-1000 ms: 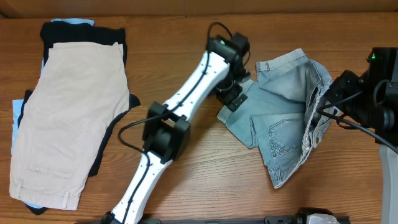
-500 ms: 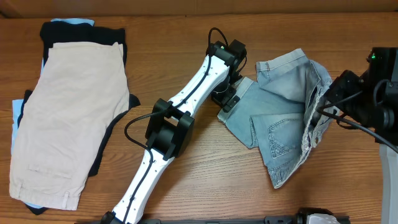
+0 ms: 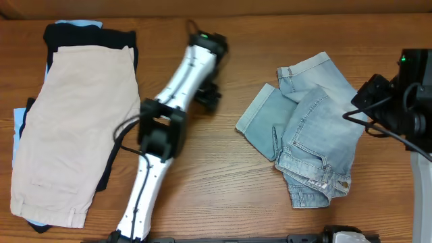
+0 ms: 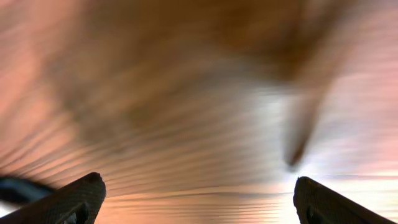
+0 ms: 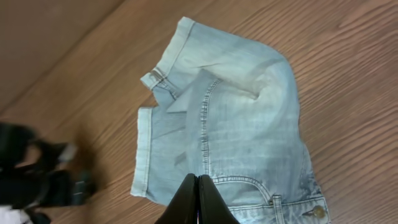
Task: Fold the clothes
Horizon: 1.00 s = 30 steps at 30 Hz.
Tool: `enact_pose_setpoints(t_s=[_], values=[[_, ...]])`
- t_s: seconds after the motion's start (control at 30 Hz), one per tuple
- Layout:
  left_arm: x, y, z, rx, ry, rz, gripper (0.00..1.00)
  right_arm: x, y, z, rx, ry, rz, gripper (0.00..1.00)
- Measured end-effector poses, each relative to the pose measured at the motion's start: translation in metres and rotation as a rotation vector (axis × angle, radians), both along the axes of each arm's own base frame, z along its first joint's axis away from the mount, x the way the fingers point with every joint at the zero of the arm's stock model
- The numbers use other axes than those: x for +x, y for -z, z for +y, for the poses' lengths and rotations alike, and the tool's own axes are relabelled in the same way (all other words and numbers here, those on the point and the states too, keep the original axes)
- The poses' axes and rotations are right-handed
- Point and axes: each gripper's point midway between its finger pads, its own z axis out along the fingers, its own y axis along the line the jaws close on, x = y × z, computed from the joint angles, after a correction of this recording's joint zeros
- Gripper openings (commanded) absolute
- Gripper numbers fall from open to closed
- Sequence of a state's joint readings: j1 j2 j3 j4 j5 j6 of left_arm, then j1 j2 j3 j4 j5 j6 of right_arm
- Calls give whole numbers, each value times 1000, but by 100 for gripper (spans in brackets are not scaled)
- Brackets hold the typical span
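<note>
1. Black jaws of the right gripper (image 5: 198, 198) are pressed together on nothing. They hang over the waistband end of the denim shorts (image 5: 230, 130), well above the cloth and not touching it.
2. The left gripper (image 4: 199, 202) has its jaws spread wide, with only blurred wood of the worktop (image 3: 229, 196) between them. From overhead it sits well apart from the shorts, to their left, with bare wood between.
3. The shorts lie on the right half of the worktop, loosely doubled over and rumpled. One cuffed leg points left, and the waistband and button lie toward the robot's side.
4. This denim is probably soft but thick, moderately heavy, neither slippery nor fragile, and likely to keep a crease once pressed. The rolled cuff or the waistband looks the best place to pinch, since the doubled cloth there gives a firm edge and should not slide out.
5. Farthest off, at the left, the beige shorts (image 3: 74, 128) lie flat on top of a black garment (image 3: 88, 35) and a pale-blue garment (image 3: 18, 135), well apart from both sets of jaws.
</note>
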<state>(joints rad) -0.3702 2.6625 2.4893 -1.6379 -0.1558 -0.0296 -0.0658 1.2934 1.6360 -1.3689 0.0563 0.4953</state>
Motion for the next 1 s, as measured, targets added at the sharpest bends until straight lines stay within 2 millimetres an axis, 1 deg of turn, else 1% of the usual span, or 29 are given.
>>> enact_pose_setpoints(t_s=[0.03, 0.07, 0.1, 0.13, 0.17, 0.2, 0.23, 0.3, 0.4, 0.43, 0.47, 0.5, 0.57, 0.63, 0.7, 0.8, 0.83, 0.93, 0.97, 1.0], values=[[2, 0, 13, 2, -32, 6, 100, 2, 2, 0, -1, -4, 9, 11], [6, -1, 30, 2, -71, 11, 100, 4, 6, 0, -6, -14, 21, 19], [8, -1, 43, 0, -101, 13, 100, 7, 11, 1, -6, -30, 41, 27], [11, 0, 54, -9, -133, 15, 100, 10, 17, 3, -8, -54, 62, 38], [13, 0, 62, -22, -157, 16, 100, 13, 24, 8, -5, -93, 91, 47], [14, 1, 66, -38, -176, 16, 100, 15, 29, 10, -7, -112, 113, 52], [16, 2, 68, -61, -193, 14, 100, 18, 38, 15, -4, -147, 148, 64], [18, 3, 68, -104, -220, 16, 100, 24, 56, 27, 1, -207, 210, 70], [21, 4, 61, -165, -237, 16, 100, 32, 91, 50, 7, -293, 309, 71], [21, 4, 59, -180, -239, 15, 100, 32, 99, 55, 8, -309, 332, 71], [22, 4, 57, -192, -239, 14, 100, 30, 119, 65, 12, -338, 387, 71], [22, 4, 55, -201, -239, 14, 100, 28, 133, 72, 14, -357, 421, 71], [24, 4, 52, -218, -238, 9, 100, 21, 156, 82, 17, -381, 474, 71], [28, 5, 49, -238, -231, -4, 100, 9, 179, 92, 19, -397, 525, 71], [32, 6, 47, -252, -225, -18, 100, -7, 198, 101, 20, -410, 577, 71], [38, 6, 44, -274, -219, -39, 100, -23, 223, 112, 16, -423, 618, 69], [39, 6, 43, -280, -220, -42, 100, -28, 229, 114, 14, -425, 630, 67], [39, 6, 42, -285, -220, -42, 100, -42, 248, 118, 12, -413, 659, 55], [39, 6, 42, -286, -221, -41, 100, -44, 251, 117, 12, -398, 664, 52], [39, 6, 41, -287, -221, -41, 100, -46, 253, 115, 6, -378, 667, 45]])
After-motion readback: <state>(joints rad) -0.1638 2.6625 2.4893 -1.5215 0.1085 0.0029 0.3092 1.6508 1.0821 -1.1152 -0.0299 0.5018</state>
